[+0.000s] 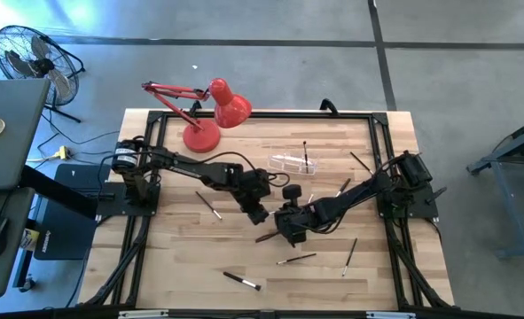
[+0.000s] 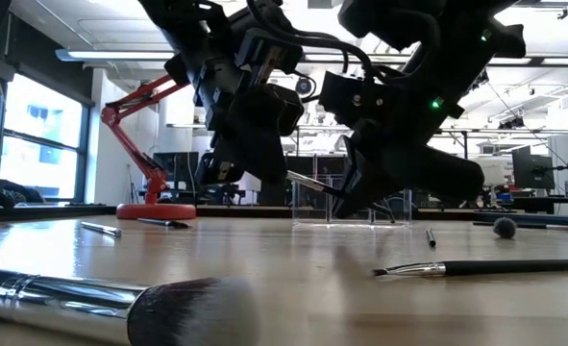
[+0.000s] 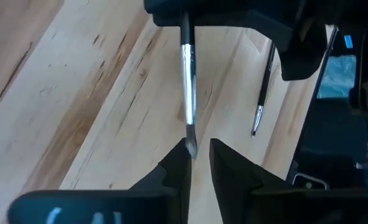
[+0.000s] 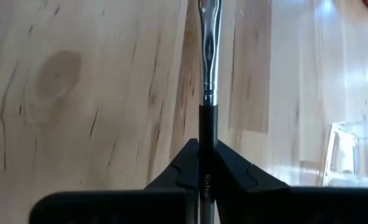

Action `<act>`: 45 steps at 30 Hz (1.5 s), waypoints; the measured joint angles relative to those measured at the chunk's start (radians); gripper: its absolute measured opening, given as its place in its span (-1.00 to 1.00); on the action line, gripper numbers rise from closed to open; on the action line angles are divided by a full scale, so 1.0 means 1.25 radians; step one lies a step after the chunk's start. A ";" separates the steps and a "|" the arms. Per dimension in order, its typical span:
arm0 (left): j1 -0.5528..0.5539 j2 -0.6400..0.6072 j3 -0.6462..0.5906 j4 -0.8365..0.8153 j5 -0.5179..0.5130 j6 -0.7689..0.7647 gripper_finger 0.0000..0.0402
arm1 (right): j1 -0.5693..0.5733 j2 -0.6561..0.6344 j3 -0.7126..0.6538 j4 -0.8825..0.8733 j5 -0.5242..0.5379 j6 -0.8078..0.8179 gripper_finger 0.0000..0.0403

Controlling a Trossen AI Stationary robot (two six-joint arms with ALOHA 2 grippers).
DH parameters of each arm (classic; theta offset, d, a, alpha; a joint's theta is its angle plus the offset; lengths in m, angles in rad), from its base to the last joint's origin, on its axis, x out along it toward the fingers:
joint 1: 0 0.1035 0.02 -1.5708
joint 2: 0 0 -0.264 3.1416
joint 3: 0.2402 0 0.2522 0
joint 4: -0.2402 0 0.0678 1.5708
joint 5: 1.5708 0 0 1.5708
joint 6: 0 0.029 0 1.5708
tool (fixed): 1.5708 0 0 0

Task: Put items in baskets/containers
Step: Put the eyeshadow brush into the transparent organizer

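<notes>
Near the middle of the worktop (image 1: 182,257), the two grippers met over one brush (image 4: 207,74). The right gripper (image 4: 207,163) was clamped on its dark handle, with the silver ferrule pointing away from the fingers. The left gripper (image 3: 198,150) faced it from the other side, its fingers a little apart around the brush's tip — whether they touched it could not be told. In the low view the brush (image 2: 310,182) hung clear of the wood between the two grippers.

The clear holder (image 1: 293,163) stood toward the far edge, right of the red lamp (image 1: 213,113), with one brush upright in it.

Other brushes lay scattered on the worktop:
- one (image 1: 209,205) left of centre, beside the left arm
- one (image 1: 242,281) with a silver ferrule near the front edge
- one (image 1: 296,259) just in front of the right gripper
- one (image 1: 350,256) toward the front right
- one (image 1: 360,161) near the far right corner

A large brush (image 2: 111,309) with a full dark head lay close to the low camera — a thinner one (image 2: 476,268) lay to its right.
</notes>
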 joint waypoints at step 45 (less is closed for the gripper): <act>-0.001 -0.500 -0.394 -0.142 -0.235 0.156 -0.63 | -0.103 -0.539 -0.366 0.152 0.242 0.785 -0.92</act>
